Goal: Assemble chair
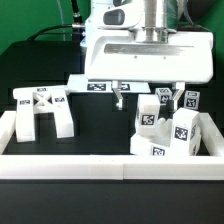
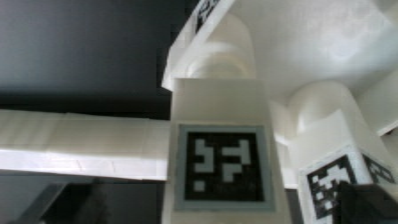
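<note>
bare black table lies open between the cross-braced frame on the exterior view's left and the huddle of chair parts on its right. a white rail walls the near edge. the gripper, fingers spread, hangs over the huddle and blocks the way in from above.

Black table; a white rail edges its near side; toward the exterior view's left stands 1 cross-braced frame; toward the right, a tight cluster of tagged chair blocks; at the back lies the marker board.
</note>
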